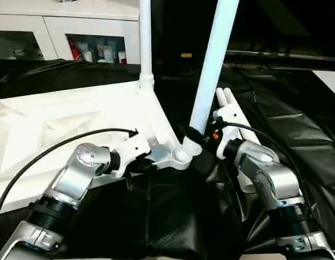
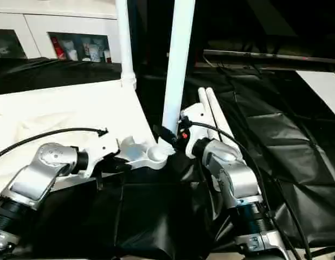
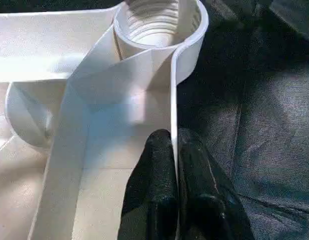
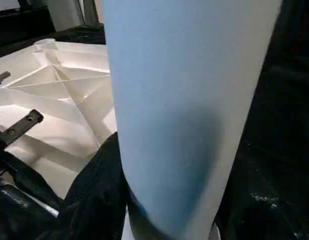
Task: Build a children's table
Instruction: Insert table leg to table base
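Observation:
The white table top (image 1: 59, 124) lies underside up on black cloth. One white leg (image 1: 145, 38) stands upright in its far corner socket. My right gripper (image 1: 195, 135) is shut around a second leg (image 1: 213, 59), which leans to the right with its lower end at the near corner socket (image 1: 182, 156). In the right wrist view this leg (image 4: 184, 100) stands right in front of the camera, with a black finger (image 4: 102, 190) beside it. My left gripper (image 3: 174, 165) is shut on the top's thin rim wall (image 3: 173, 100), just short of the ribbed socket (image 3: 159, 20).
Two spare legs (image 1: 226, 98) lie side by side on the black cloth (image 1: 173, 216) behind my right wrist. A white cabinet (image 1: 59, 27) with cans on a shelf (image 1: 97, 51) stands at the back left. A black cable (image 1: 53, 149) arcs over my left forearm.

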